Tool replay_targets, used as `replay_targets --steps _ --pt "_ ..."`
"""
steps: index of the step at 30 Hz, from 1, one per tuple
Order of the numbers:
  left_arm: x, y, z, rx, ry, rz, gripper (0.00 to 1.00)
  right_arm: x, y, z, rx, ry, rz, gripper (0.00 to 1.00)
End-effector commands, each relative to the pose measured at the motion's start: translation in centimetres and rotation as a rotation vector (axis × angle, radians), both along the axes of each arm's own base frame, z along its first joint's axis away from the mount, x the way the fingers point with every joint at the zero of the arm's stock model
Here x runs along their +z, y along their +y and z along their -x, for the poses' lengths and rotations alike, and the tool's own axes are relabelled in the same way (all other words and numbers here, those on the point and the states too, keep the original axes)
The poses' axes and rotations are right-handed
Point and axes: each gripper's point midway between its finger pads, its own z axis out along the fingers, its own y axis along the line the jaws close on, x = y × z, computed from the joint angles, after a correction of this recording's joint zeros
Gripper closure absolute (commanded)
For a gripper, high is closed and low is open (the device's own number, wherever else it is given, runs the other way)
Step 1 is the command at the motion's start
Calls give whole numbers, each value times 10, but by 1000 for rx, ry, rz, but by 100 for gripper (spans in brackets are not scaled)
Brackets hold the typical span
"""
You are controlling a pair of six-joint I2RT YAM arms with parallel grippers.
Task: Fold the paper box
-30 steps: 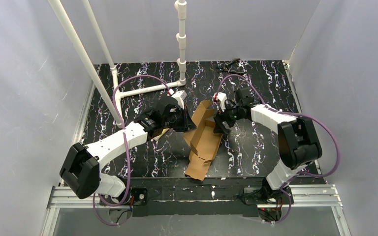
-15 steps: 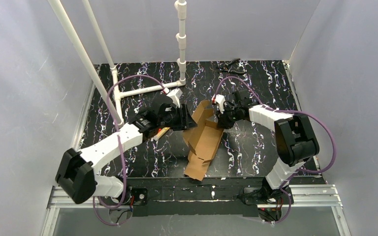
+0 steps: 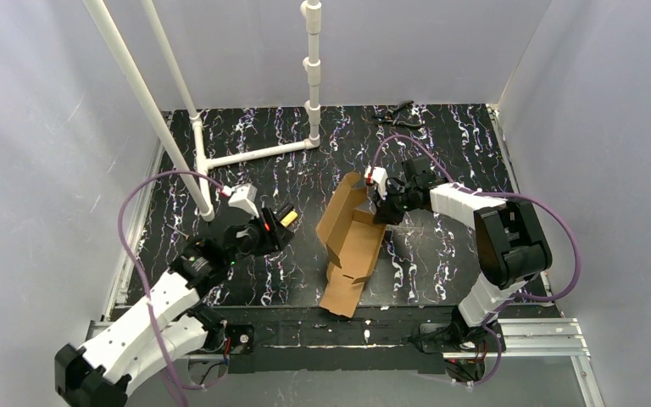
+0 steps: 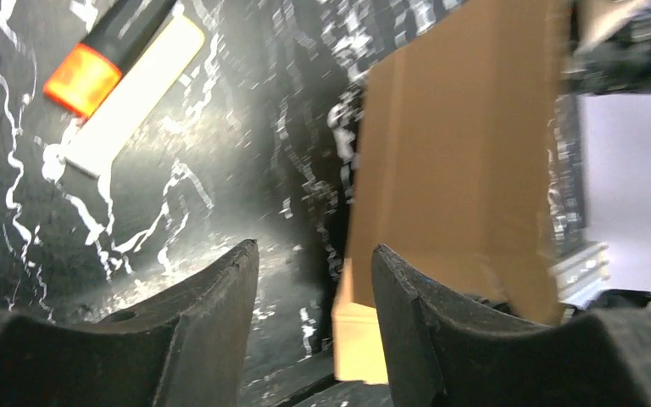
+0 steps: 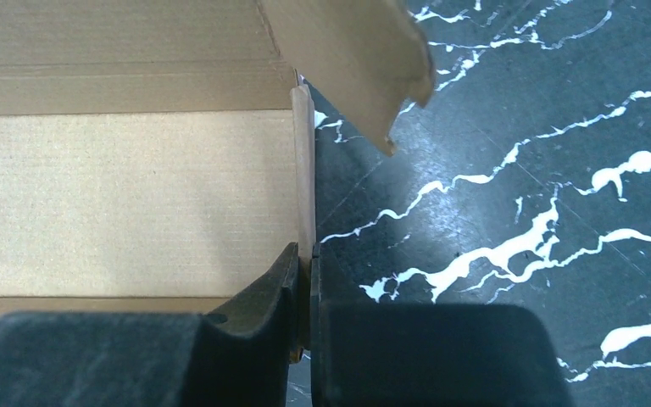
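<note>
— What sort of place was this?

— It looked like a robotics laboratory, a small test cell, and not a home or a shop.

— What showed it?

— Two white and black robot arms, the left arm (image 3: 157, 297) and the right arm (image 3: 509, 242), were fixed to a metal rail (image 3: 559, 329) along the bottom of the frame. Purple cables (image 3: 127, 220) looped from them. The table (image 3: 449, 144) had a black marbled cover, and plain white panels (image 3: 42, 127) closed it on the left, the right and the top of the frame.

— Anything more?

— Yes, a frame of white plastic pipes (image 3: 312, 76) stood in the upper left and the upper centre.
</note>
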Motion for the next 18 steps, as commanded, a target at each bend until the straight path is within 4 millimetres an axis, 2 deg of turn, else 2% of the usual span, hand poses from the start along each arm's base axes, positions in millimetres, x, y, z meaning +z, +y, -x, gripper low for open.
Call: replay_targets --steps 1,4,8,15,18 --pt "-41 -11 -11 10 100 -25 52 17 7 10 71 -19 -59 89" --pt "-41 -39 -30 -50 117 2 55 17 6 9 70 -8 -50 84" --pt "-51 -68 -56 -103 164 -20 61 24 7 9 59 4 -54 70" --pt "-89 -93 -74 -116 268 -71 67 52 6 10 38 -30 -69 47" --pt "-99 -104 -82 -126 284 -74 69 73 -4 12 16 -41 -90 36"
